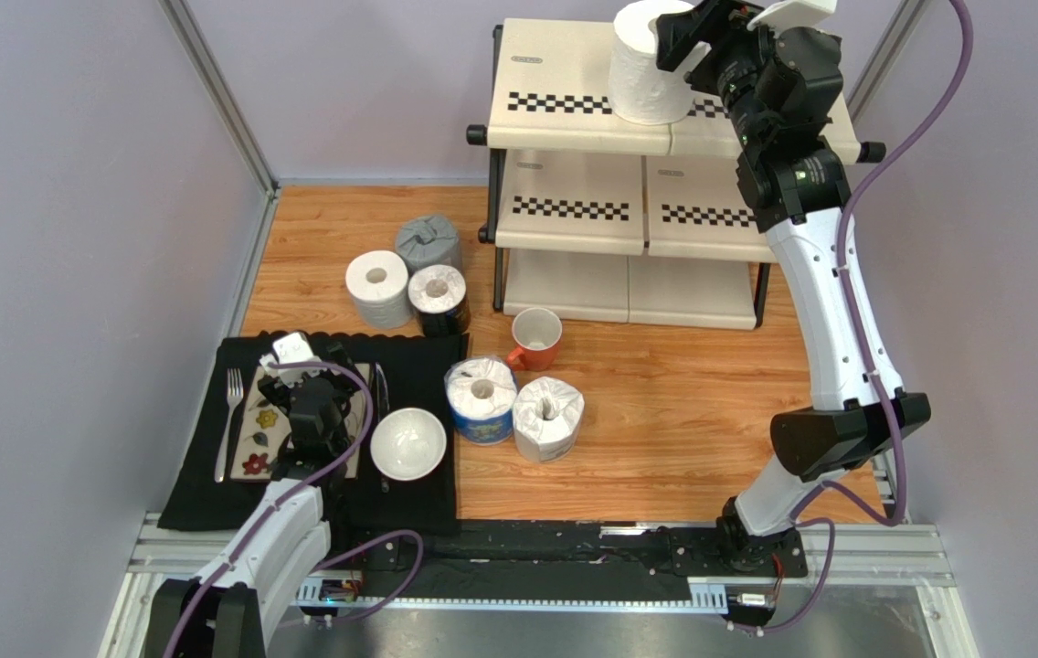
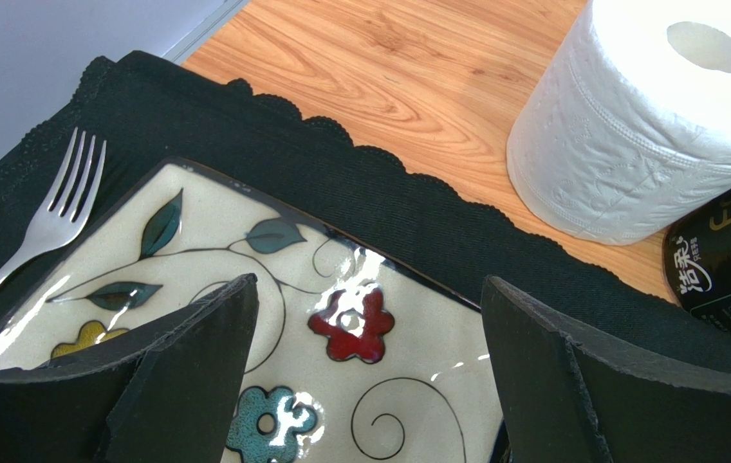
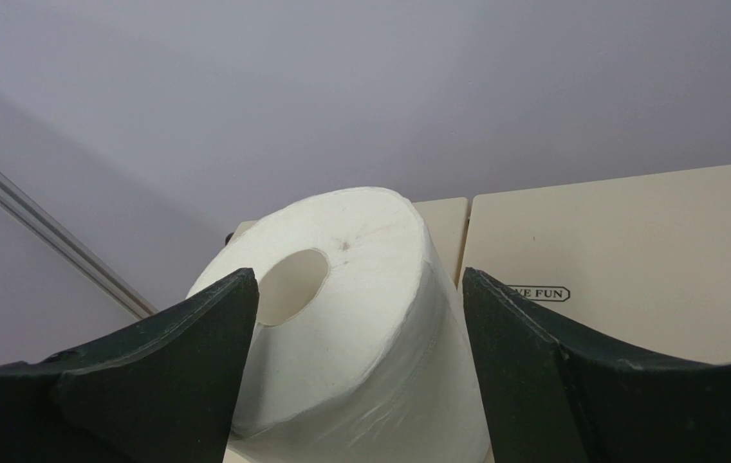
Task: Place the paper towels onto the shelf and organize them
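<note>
A plain white paper towel roll (image 1: 648, 66) stands upright at the top tier of the cream shelf (image 1: 559, 82). My right gripper (image 1: 677, 45) is shut on it, one finger on each side; the right wrist view shows the roll (image 3: 360, 251) between my fingers over the shelf top (image 3: 630, 251). Five more rolls stand on the wooden floor: white (image 1: 378, 285), grey (image 1: 427, 243), black (image 1: 438, 295), blue (image 1: 481, 398) and clear-white (image 1: 547, 416). My left gripper (image 1: 302, 391) is open and empty above a flowered plate (image 2: 360, 289).
An orange mug (image 1: 536, 336) stands in front of the shelf. A white bowl (image 1: 408, 442), the plate (image 1: 261, 428) and a fork (image 1: 230, 411) lie on a black placemat (image 1: 202, 487). The left wrist view shows the white roll (image 2: 650, 116) and black roll (image 2: 727, 260) ahead.
</note>
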Robot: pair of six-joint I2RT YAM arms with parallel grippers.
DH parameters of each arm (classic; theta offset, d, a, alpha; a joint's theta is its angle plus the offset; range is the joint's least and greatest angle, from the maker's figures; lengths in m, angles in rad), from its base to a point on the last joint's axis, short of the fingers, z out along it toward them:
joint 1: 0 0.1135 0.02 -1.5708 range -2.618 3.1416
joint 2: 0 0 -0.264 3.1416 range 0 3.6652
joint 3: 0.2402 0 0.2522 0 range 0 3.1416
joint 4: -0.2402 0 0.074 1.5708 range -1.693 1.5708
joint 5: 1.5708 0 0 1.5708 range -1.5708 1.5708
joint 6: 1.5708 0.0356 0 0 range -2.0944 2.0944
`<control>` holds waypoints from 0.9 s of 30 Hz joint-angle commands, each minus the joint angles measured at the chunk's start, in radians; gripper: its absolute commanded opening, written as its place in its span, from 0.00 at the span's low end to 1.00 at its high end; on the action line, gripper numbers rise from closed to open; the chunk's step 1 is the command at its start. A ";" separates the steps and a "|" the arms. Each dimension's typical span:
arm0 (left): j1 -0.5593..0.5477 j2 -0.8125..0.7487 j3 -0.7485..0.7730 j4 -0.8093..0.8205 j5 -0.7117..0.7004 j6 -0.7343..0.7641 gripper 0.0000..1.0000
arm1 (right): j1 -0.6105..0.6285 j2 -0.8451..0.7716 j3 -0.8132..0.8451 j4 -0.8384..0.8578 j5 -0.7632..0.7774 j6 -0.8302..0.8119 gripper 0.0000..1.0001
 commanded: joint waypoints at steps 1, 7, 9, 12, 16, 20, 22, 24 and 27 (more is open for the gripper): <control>0.005 -0.007 -0.196 0.006 -0.011 -0.010 0.94 | -0.030 -0.024 -0.009 0.040 -0.127 0.107 0.80; 0.005 -0.007 -0.196 0.007 -0.011 -0.010 0.93 | -0.029 -0.004 -0.004 0.054 -0.176 0.156 0.80; 0.005 -0.007 -0.196 0.006 -0.013 -0.010 0.93 | -0.029 0.004 -0.004 0.062 -0.189 0.167 0.80; 0.005 -0.008 -0.197 0.006 -0.015 -0.010 0.93 | -0.029 0.010 -0.001 0.066 -0.202 0.187 0.80; 0.005 -0.008 -0.197 0.006 -0.015 -0.012 0.93 | -0.029 0.013 -0.003 0.074 -0.209 0.201 0.80; 0.005 -0.008 -0.197 0.006 -0.013 -0.012 0.93 | -0.029 0.016 -0.003 0.071 -0.211 0.206 0.80; 0.005 -0.008 -0.196 0.006 -0.013 -0.012 0.93 | -0.029 0.014 -0.003 0.072 -0.220 0.210 0.80; 0.005 -0.007 -0.196 0.006 -0.015 -0.012 0.93 | -0.029 0.017 -0.001 0.074 -0.237 0.218 0.80; 0.005 -0.008 -0.197 0.006 -0.015 -0.012 0.93 | -0.029 0.016 -0.003 0.071 -0.228 0.215 0.80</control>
